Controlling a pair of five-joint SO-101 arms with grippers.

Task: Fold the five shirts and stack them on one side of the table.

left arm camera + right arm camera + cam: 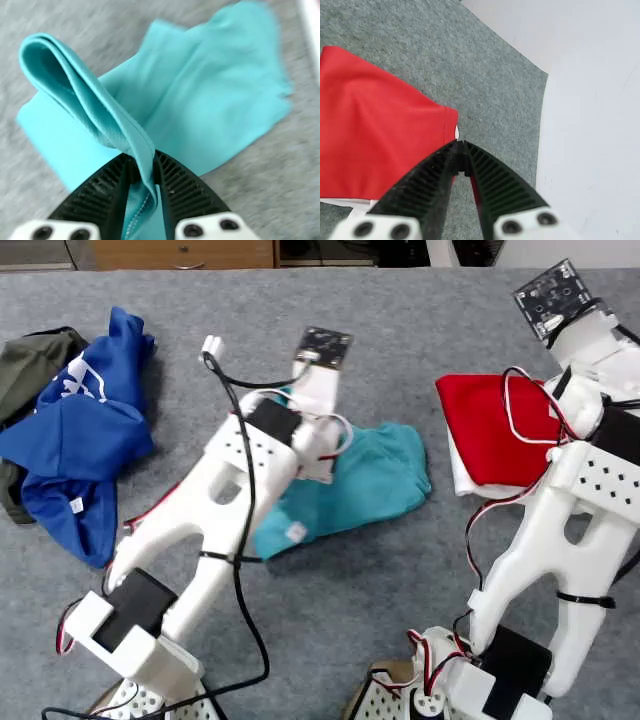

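My left fingers (177,187) pinch tight a raised fold of the teal shirt (210,95). My right fingers (492,182) are pressed together in the air, well above the table.

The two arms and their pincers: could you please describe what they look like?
The left arm and right arm have white plastic shells with rows of small holes, black motor blocks at the joints, and loose red, white and black cables. Each carries a bare circuit board. The left pincer and right pincer have black ribbed fingers on white bases with dark screw holes.
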